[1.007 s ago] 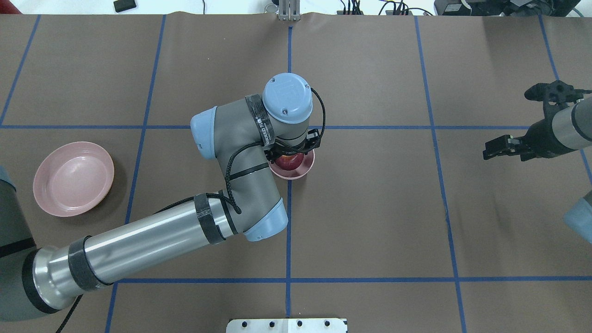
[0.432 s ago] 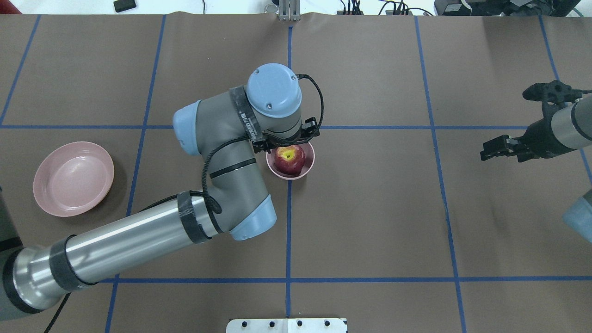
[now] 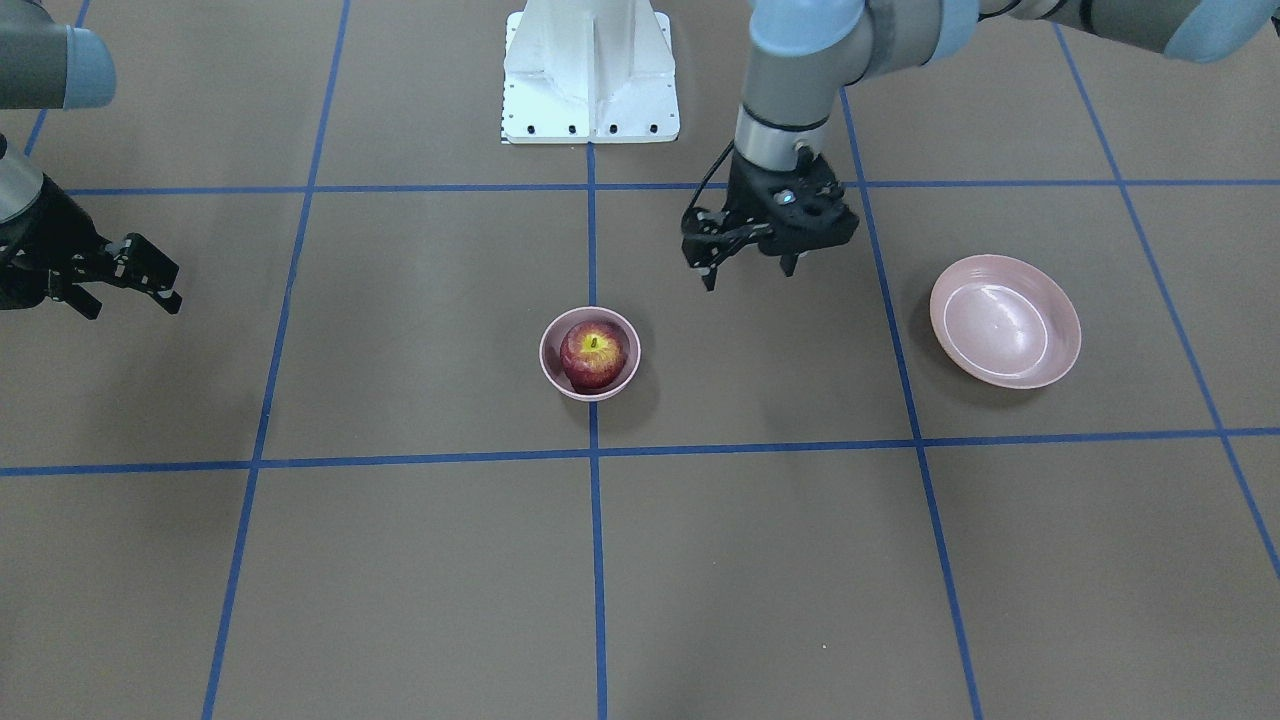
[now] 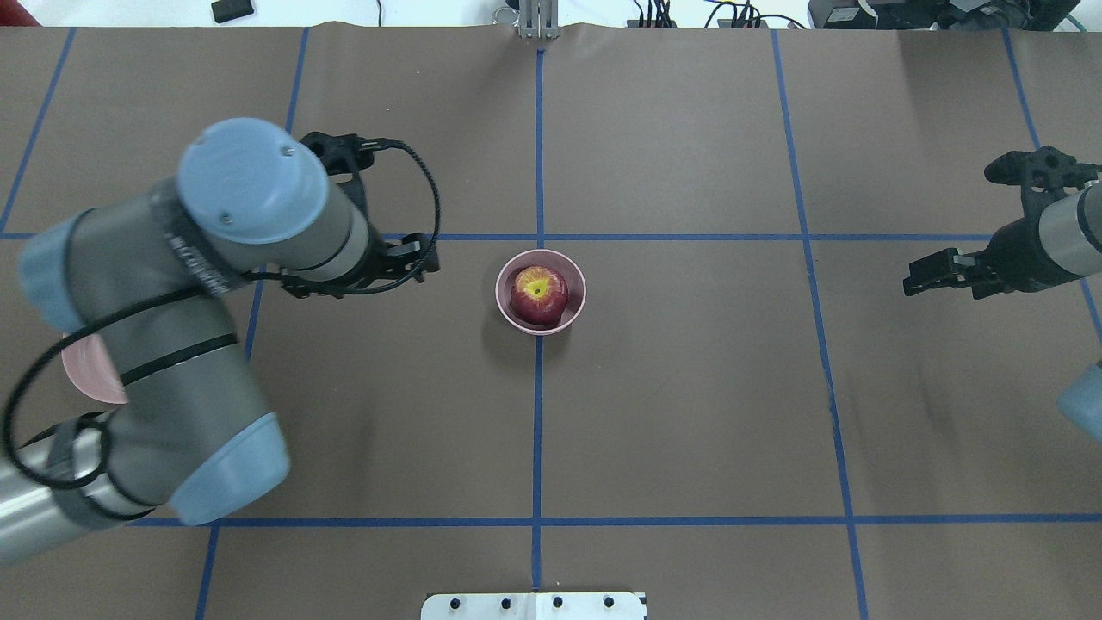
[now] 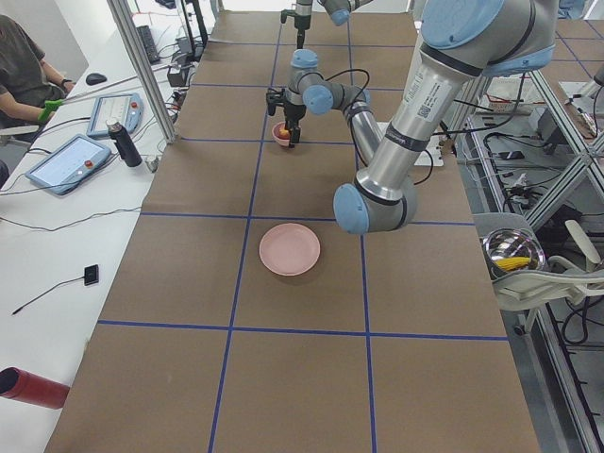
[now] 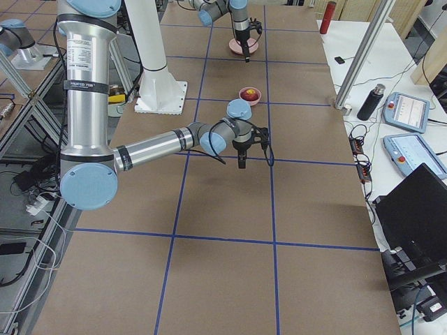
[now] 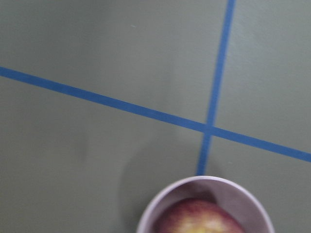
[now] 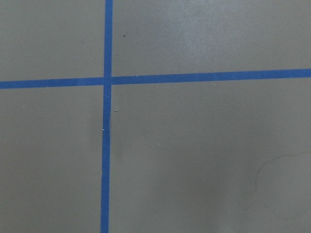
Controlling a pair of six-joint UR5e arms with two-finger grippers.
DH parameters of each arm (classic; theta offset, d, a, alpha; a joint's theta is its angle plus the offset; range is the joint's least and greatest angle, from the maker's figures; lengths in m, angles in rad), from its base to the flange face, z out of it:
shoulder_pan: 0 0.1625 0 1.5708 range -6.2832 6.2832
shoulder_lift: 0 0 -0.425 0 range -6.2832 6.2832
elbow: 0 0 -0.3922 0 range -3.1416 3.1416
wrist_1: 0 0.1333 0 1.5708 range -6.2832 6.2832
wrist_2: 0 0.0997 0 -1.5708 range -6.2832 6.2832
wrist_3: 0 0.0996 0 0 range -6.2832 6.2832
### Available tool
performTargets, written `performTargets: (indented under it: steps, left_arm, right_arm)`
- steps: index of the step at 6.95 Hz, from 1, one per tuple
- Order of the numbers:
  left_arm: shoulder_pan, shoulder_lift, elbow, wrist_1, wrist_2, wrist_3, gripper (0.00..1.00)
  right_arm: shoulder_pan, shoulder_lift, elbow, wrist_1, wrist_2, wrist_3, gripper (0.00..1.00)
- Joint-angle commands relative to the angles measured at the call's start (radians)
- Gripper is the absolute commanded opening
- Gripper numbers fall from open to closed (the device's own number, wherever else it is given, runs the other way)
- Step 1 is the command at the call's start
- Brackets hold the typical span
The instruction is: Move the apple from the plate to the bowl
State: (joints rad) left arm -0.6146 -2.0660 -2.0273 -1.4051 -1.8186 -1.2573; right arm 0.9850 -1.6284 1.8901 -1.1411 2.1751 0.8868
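Observation:
The dark-red apple [image 4: 539, 294] with its yellow stem patch sits in the small pink bowl [image 4: 572, 312] at the table's middle; both show in the front view, apple [image 3: 592, 353] and bowl [image 3: 549, 368], and at the bottom of the left wrist view, apple [image 7: 199, 217] and bowl [image 7: 165, 199]. The wide pink plate [image 3: 1005, 320] is empty; overhead my left arm hides all but a sliver of it [image 4: 90, 379]. My left gripper [image 3: 748, 272] [image 4: 360, 274] is open and empty, raised between bowl and plate. My right gripper [image 3: 130, 300] [image 4: 940, 274] is open and empty, far off to the right.
The white stand is at the table's near edge. Blue tape lines [image 4: 538, 413] grid the brown table. An operator [image 5: 21, 66], tablets and a bottle are on the side bench beyond the far edge.
My left gripper has lifted off the apple in the bowl and swung left toward the plate's side. The apple stays in the bowl. The right arm has barely moved.

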Motion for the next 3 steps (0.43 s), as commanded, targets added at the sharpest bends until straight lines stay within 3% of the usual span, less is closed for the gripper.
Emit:
performTargets:
  steps: [1,2,3]
  left_arm:
    - [-0.058,0.238,-0.18,0.07,-0.098,0.444,0.98]
    - [-0.186,0.364,-0.176,0.046,-0.106,0.678,0.98]
    - [-0.314,0.395,-0.142,0.044,-0.178,0.811,0.98]
  right_arm:
    - [0.132,-0.034,-0.009,0.026,0.111,-0.075,1.0]
    - [0.246,-0.031,-0.069,0.017,0.149,-0.195,1.0]
    - [0.324,-0.03,-0.16,0.017,0.157,-0.35,1.0]
